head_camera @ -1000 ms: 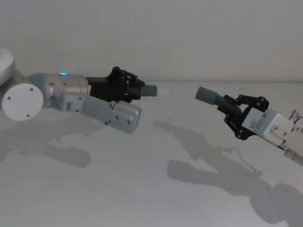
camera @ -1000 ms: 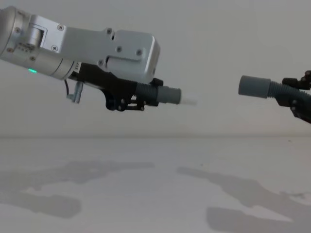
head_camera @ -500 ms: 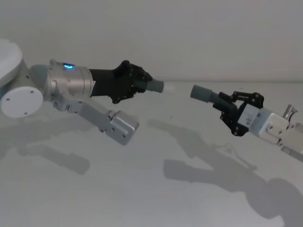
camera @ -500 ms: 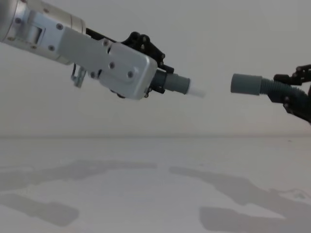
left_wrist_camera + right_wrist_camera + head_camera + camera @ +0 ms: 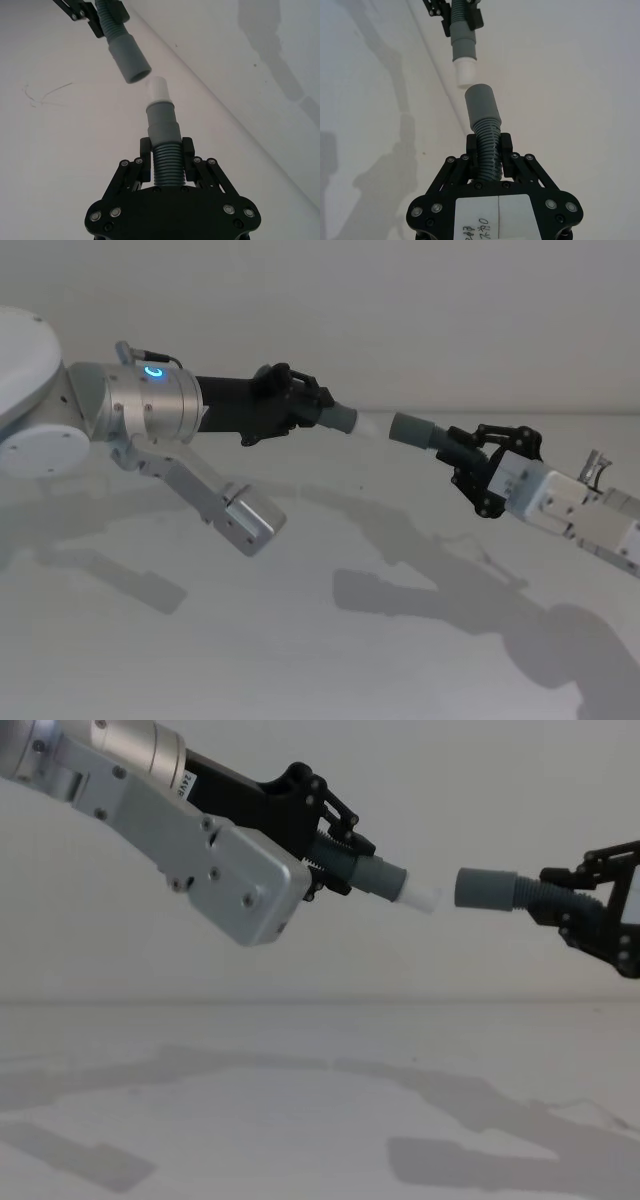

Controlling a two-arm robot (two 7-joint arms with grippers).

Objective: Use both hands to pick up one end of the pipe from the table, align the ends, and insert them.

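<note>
Your left gripper (image 5: pixel 166 150) clenches the straight pipe piece (image 5: pixel 165 127) and your right gripper (image 5: pixel 488 145) the collared piece (image 5: pixel 481 107), each by its ribbed section so the ends stay free, aloft over the table (image 5: pixel 300 640). Whitish tip (image 5: pixel 420 898) and collar (image 5: pixel 485 888) face each other, just apart, slightly offset; align before pushing.

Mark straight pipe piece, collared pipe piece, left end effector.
straight pipe piece (image 5: pixel 382 880), chest view, grey sleeve behind whitish tip
collared pipe piece (image 5: pixel 485 888), chest view, wide collar
left end effector (image 5: pixel 166 150), left wrist view, midway between fingertips
</note>
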